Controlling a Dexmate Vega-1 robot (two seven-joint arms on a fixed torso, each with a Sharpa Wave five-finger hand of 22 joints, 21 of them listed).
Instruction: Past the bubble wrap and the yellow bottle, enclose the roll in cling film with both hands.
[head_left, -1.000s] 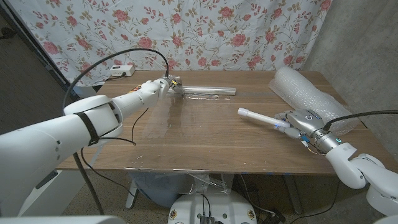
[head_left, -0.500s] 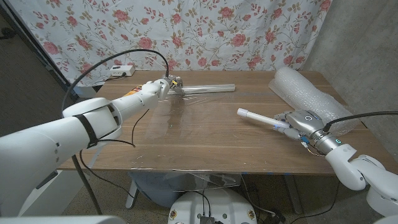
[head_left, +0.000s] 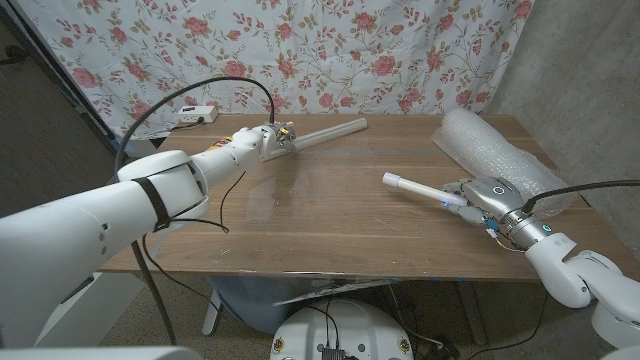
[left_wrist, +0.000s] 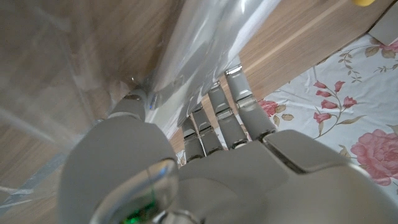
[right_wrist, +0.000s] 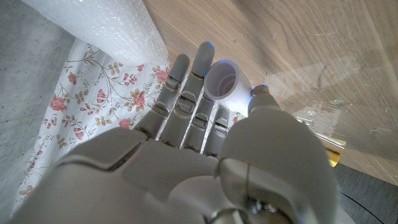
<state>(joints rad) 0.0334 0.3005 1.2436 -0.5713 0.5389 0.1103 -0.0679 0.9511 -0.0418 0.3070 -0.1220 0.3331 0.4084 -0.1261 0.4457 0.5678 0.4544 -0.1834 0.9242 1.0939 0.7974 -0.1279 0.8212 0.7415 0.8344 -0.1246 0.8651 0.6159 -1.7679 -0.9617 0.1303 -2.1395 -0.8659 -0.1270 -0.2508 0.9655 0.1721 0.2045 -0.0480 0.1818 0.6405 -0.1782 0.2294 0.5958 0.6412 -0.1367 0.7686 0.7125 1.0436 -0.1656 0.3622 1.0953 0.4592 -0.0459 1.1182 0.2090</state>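
Observation:
My left hand (head_left: 272, 138) grips one end of the cling film roll (head_left: 328, 130) at the table's far side; the roll points right and away, its free end raised. In the left wrist view my fingers (left_wrist: 230, 118) curl around the shiny film roll (left_wrist: 205, 50). A clear film sheet (head_left: 300, 205) runs from it across the table and hangs over the near edge. My right hand (head_left: 482, 197) holds a white roll (head_left: 412, 187) that sticks out to the left, low over the table. The right wrist view shows its open end (right_wrist: 222, 81) between my fingertips.
A bubble wrap bundle (head_left: 495, 150) lies at the far right, just behind my right hand, and shows as bubble wrap (right_wrist: 106, 31) in the right wrist view. A white socket box (head_left: 195, 114) with a black cable sits at the far left corner. A yellow thing (left_wrist: 365, 2) peeks in.
The left hand has swung the cling film roll up and back, so its free end now points toward the curtain. The film's near edge has shifted. The right hand holds still.

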